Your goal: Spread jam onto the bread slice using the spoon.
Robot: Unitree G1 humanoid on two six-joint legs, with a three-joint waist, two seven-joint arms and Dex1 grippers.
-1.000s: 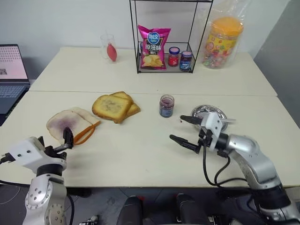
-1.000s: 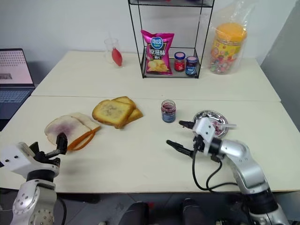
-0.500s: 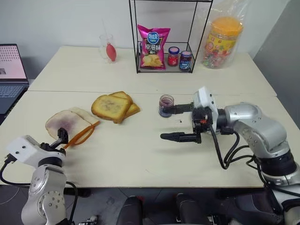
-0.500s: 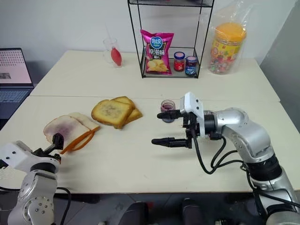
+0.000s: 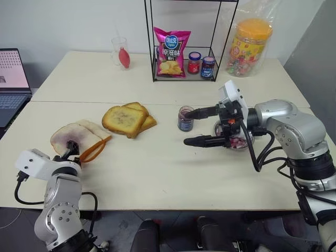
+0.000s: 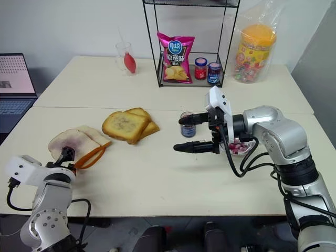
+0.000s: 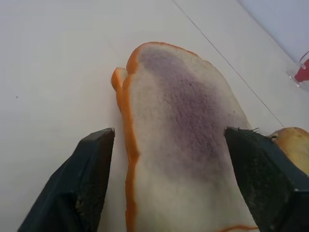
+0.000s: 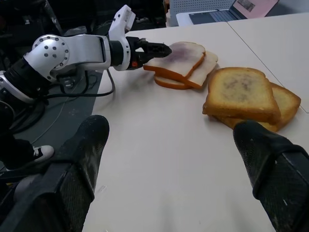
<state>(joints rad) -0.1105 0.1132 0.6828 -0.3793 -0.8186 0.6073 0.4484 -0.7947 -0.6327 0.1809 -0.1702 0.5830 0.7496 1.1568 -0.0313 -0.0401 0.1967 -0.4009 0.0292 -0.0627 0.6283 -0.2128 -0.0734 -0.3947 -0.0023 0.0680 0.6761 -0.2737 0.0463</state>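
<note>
Steel dish half-hidden behind spread right fingers; left fingers straddle bread slice, unclenched.

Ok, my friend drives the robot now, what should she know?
Left gripper: open, fingers either side of the pale white bread slice with tan crust.
Right gripper: open, holding nothing, beside the small clear glass jar of dark purple jam.
Done: a purple jam smear covers the slice's middle.
Left: neither gripper holds the slim metal spoon. The slice's edges are bare, so it probably needs more spreading.
</note>
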